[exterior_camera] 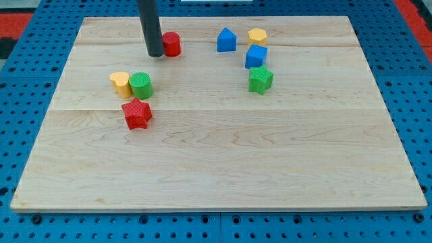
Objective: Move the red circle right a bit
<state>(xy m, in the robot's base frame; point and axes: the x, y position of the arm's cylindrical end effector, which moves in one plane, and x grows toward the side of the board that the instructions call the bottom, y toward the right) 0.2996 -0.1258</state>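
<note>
This looks like a robotics lab bench set up for tabletop pushing trials. A pale, rectangular wooden board made of glued planks (223,162) lies flat on a blue perforated metal base plate with a regular grid of holes (27,101), the kind of surface used for bolting down test fixtures. At the view's top corners, strips of red perforated surface (20,17) show beyond the blue. Small, brightly coloured plastic shape blocks sit scattered on the board, and a straight dark rod (150,27) comes down from above.
</note>
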